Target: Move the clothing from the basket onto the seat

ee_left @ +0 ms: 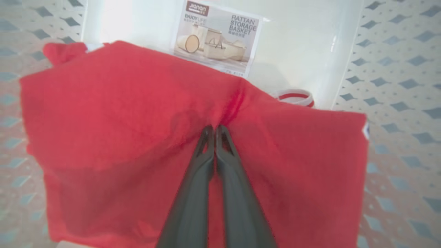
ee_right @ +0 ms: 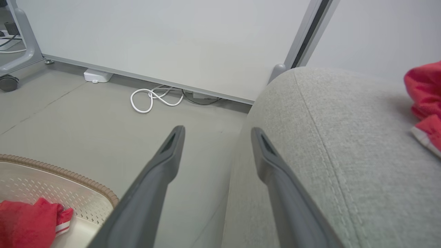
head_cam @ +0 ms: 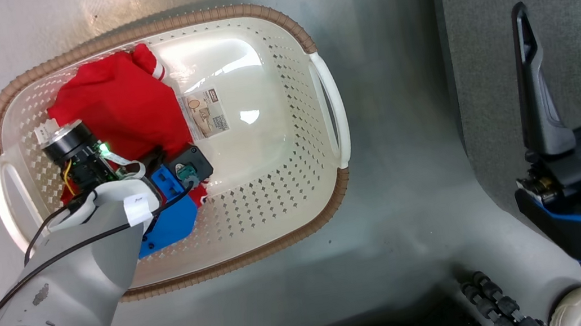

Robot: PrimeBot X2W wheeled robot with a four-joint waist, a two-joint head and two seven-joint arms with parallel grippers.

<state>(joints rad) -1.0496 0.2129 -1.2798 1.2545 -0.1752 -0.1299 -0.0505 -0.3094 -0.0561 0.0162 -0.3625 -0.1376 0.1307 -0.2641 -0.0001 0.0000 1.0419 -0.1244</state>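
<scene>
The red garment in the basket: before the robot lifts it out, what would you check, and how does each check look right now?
1. Left tool shut on the red garment: ok, its fingers are pressed together with fabric puckered at the tips.
2. Enough fabric pinched: cannot tell, the fold is hidden between the fingers.
3. Nothing lying on the garment inside the basket: ok.
4. Right tool out of the way: ok, open, beside the seat, apart from the basket.
5. Room on the seat: ok, bare cushion next to the other red garment.
</scene>
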